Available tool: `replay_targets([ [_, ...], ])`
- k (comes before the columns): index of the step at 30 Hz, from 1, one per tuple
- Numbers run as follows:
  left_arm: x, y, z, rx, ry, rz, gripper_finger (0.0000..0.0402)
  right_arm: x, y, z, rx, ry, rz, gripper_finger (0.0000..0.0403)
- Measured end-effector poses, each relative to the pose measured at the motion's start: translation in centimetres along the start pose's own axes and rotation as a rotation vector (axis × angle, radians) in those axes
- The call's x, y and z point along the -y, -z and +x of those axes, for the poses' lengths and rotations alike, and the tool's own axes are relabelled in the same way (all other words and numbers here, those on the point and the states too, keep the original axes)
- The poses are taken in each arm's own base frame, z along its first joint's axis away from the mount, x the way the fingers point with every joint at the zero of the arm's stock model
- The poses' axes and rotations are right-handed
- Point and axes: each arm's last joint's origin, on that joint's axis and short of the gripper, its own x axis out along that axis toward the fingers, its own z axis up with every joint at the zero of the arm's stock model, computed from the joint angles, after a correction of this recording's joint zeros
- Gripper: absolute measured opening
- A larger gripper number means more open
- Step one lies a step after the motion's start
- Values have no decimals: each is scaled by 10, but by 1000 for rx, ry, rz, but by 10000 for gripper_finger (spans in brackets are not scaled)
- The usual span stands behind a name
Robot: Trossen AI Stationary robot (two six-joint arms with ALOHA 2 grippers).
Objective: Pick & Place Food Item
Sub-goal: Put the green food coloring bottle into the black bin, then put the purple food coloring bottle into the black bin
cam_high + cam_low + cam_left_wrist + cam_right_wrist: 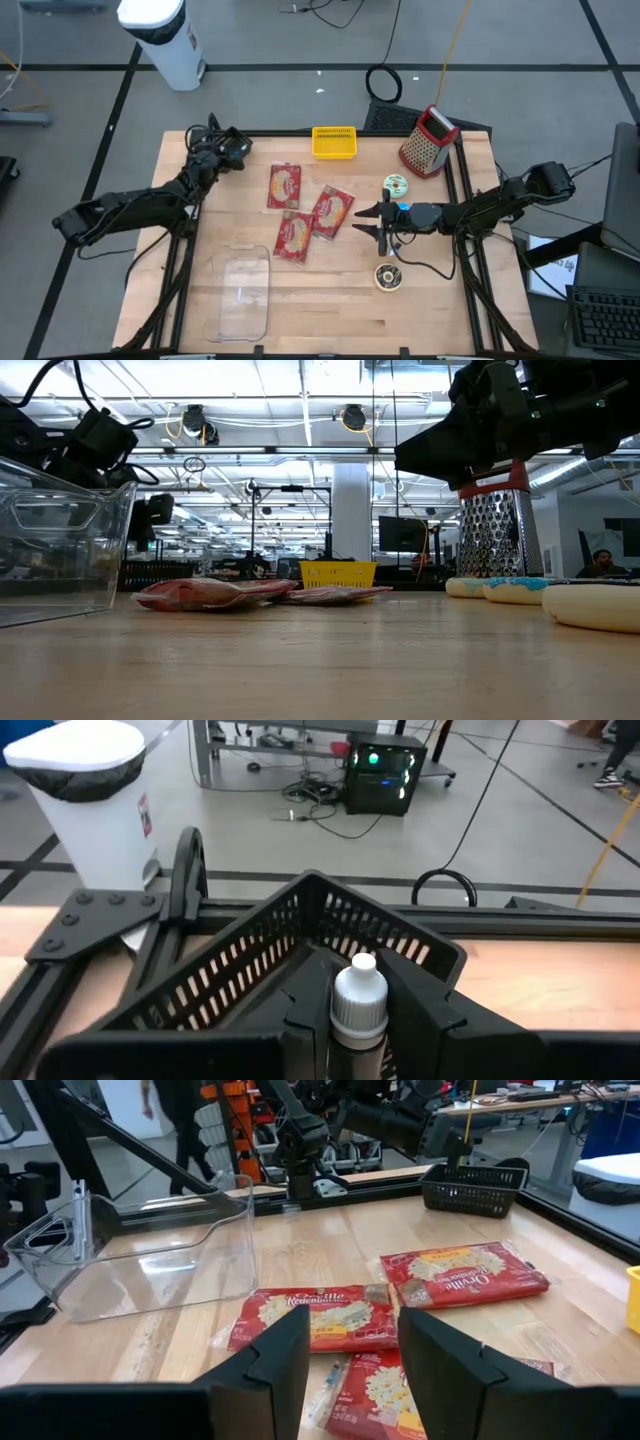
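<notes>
Right gripper approached the popcorn packets.
Its fingers stood apart, empty; centring over one packet would help. Left gripper gripped a small white-capped bottle.

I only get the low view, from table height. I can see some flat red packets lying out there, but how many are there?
Observer: Three red packets, close together mid-table. The high view shows them all.
Operator: Is one of the claws near them?
Observer: Yes. The right gripper hovers just beside them, fingers open with nothing between them.
Operator: And the other claw?
Observer: The left gripper is at the far left corner above a black basket, clamped on a small white-capped bottle.
</notes>
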Motion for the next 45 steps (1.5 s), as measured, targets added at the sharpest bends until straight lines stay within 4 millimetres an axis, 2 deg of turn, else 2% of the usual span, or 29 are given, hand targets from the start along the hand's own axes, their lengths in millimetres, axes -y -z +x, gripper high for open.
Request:
replay_targets([
  [8,0,1,1,-9,-4,-2,89,0,0,0,0,0,7,141],
  [21,0,1,1,-1,-20,-23,231,0,0,0,0,-1,7,141],
  [30,0,1,1,-5,-6,-52,266,-1,1,0,-15,-8,26,140],
  [33,1,2,1,-22,32,-50,266,-3,7,-2,-79,-14,11,139],
  [36,2,2,1,-40,71,-47,267,-9,10,-9,-159,-115,-43,139],
  [41,4,3,0,-69,136,-47,267,-16,15,-32,-356,-244,-42,138],
  [45,5,3,0,-79,159,-47,267,-13,28,-52,-588,-208,-27,137],
])
